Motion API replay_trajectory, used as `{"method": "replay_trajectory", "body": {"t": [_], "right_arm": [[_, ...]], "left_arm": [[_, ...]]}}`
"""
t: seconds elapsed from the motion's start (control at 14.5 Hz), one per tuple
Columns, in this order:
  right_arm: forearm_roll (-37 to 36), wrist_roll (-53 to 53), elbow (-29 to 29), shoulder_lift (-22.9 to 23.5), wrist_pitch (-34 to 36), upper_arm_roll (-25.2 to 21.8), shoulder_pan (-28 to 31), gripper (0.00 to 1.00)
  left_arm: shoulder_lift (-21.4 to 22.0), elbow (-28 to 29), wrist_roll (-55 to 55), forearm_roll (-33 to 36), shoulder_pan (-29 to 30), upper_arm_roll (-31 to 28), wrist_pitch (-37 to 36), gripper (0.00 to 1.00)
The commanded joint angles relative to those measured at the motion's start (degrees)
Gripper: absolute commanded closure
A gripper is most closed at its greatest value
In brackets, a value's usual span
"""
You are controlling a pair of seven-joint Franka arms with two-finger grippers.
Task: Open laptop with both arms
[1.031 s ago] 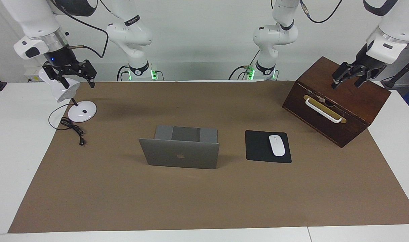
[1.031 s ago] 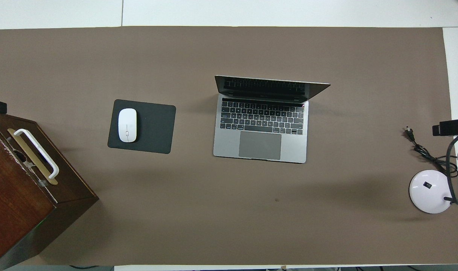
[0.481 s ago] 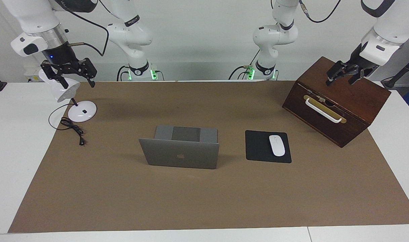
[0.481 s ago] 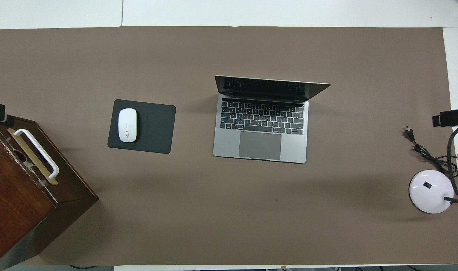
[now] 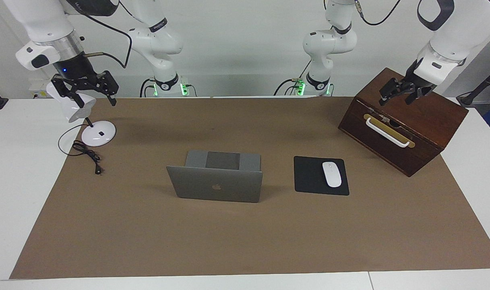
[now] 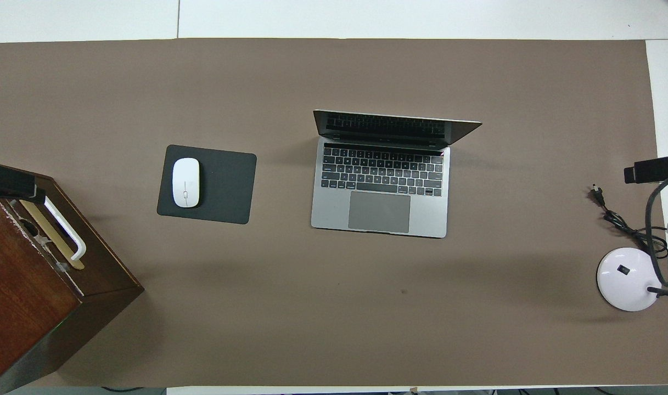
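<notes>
The silver-grey laptop (image 5: pixel 216 187) stands open in the middle of the brown mat, its lid raised and the apple logo turned away from the robots. Keyboard and trackpad show in the overhead view of the laptop (image 6: pixel 380 203). My left gripper (image 5: pixel 395 98) hangs open and empty over the wooden box at the left arm's end, well away from the laptop. Only a black part of the left gripper (image 6: pixel 10 185) shows from overhead. My right gripper (image 5: pixel 96 100) hovers open and empty over the lamp at the right arm's end; the right gripper (image 6: pixel 653 169) shows only partly from overhead.
A black mouse pad (image 5: pixel 309 177) with a white mouse (image 5: pixel 331 174) lies beside the laptop toward the left arm's end. A dark wooden box (image 5: pixel 404 121) with a white handle sits at that end. A white desk lamp (image 5: pixel 96 133) and its cord (image 5: pixel 87 155) sit at the right arm's end.
The left gripper has shifted over the box toward its laptop-side edge. The right gripper has barely moved. The laptop stays as it was.
</notes>
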State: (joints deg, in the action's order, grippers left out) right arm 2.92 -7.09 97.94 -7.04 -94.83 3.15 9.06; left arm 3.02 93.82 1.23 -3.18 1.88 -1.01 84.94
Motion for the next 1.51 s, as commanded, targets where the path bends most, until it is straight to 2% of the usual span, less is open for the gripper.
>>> {"method": "replay_trajectory", "body": {"t": [0.0,1.44], "right_arm": [[-0.90,0.85,-1.26,0.89,1.31,0.11,-0.10,0.00],[-0.81,1.90,-1.87,1.06,1.32,0.55,-1.24,0.00]], "left_arm": [[1.99,2.42,-0.35,1.07,-0.30,-0.14,1.55,0.00],[1.91,2.25,2.11,2.22,0.31,-0.14,3.04,0.00]]}}
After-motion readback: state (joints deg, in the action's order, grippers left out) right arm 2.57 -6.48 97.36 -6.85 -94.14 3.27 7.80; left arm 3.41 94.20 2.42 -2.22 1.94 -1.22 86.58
